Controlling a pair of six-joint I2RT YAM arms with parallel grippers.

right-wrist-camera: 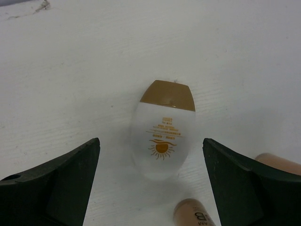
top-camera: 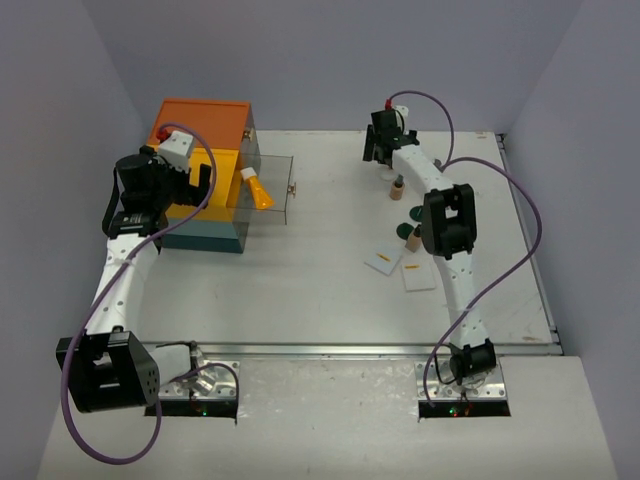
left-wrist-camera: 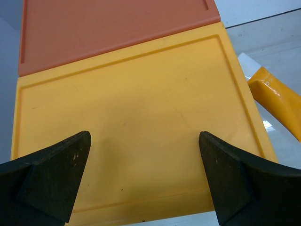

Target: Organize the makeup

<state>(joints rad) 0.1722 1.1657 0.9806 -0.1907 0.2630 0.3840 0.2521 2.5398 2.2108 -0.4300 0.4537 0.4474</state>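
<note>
**Only one item put away, most makeup waits on the table**

The task looks to be at an early stage. The orange plastic tube [top-camera: 259, 190] lies in the clear pulled-out drawer [top-camera: 286, 160] of the big orange, yellow and teal drawer box [top-camera: 200, 125], so this one piece seems sorted already.

The other pieces lie loose on the right half of the white table [top-camera: 300, 290]: two flat white square packets [top-camera: 383, 260], dark green round discs [top-camera: 415, 213] and a small tan cylindrical bottle [top-camera: 397, 187]. None of them is in the box yet.

The right gripper [right-wrist-camera: 150, 141] hangs over the far right part of the table. Its jaws stand wide apart and hold nothing. Between them, on the table, lies a white oval bottle with a brown cap and a sun print [right-wrist-camera: 162, 136], and the jaws are not touching it. I judge this is the next piece to pick up.

The left gripper [left-wrist-camera: 146, 141] is facing the yellow side of the box, fully open and empty.
</note>
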